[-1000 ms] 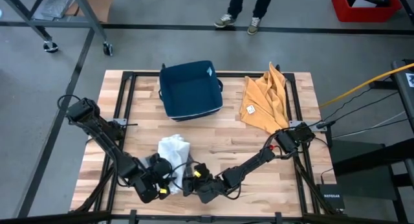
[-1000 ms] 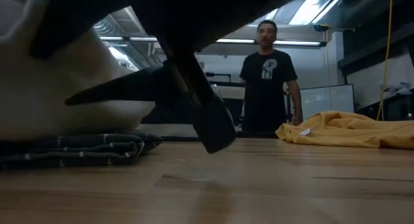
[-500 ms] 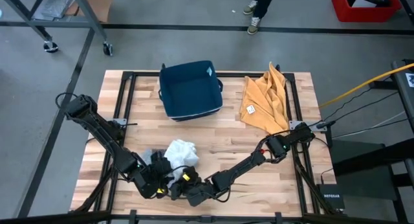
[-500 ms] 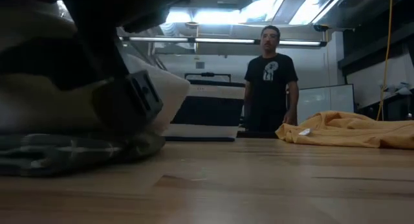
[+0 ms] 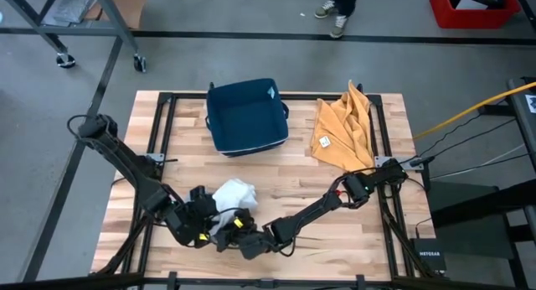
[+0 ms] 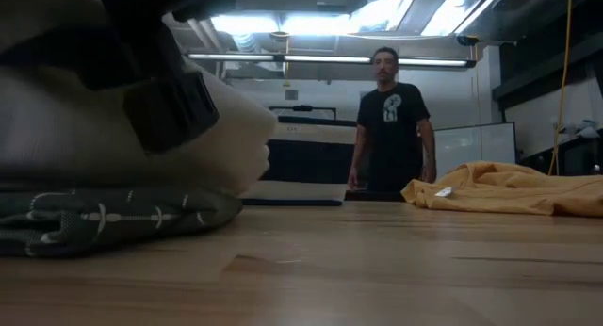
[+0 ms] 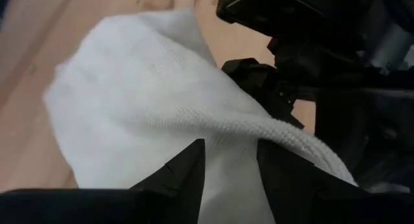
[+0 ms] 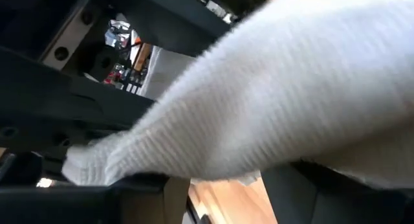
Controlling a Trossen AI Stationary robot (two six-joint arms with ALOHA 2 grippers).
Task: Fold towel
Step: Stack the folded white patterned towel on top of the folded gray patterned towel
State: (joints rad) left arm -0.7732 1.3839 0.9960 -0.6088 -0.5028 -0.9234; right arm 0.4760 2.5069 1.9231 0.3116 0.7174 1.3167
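Your white towel (image 5: pixel 232 195) sits bunched near the front edge of the wooden counter (image 5: pixel 276 177), left of centre, with both arms bent low around it. The left claw (image 5: pixel 203 227) is at the towel's front-left side. In the left wrist view its two dark fingers (image 7: pixel 187 174) stand a little apart with a fold of the towel's cloth between them — it grips the towel. The right claw (image 5: pixel 243 237) comes in from the right and meets the towel's front edge just beside the left one. In the right wrist view a ribbed edge of the white cloth fills most of the frame, right against the claw, but you cannot tell from that view whether its fingers are closed on the cloth or only touching it.

From the low view the towel bulks pale at the left, resting on a dark patterned cloth (image 6: pixel 113 218) that lies flat on the counter.

Farther back lie a navy open bin (image 5: pixel 246 116) and an orange cloth (image 5: pixel 343 131), well apart from the claws. A person (image 6: pixel 388 119) stands beyond the counter.
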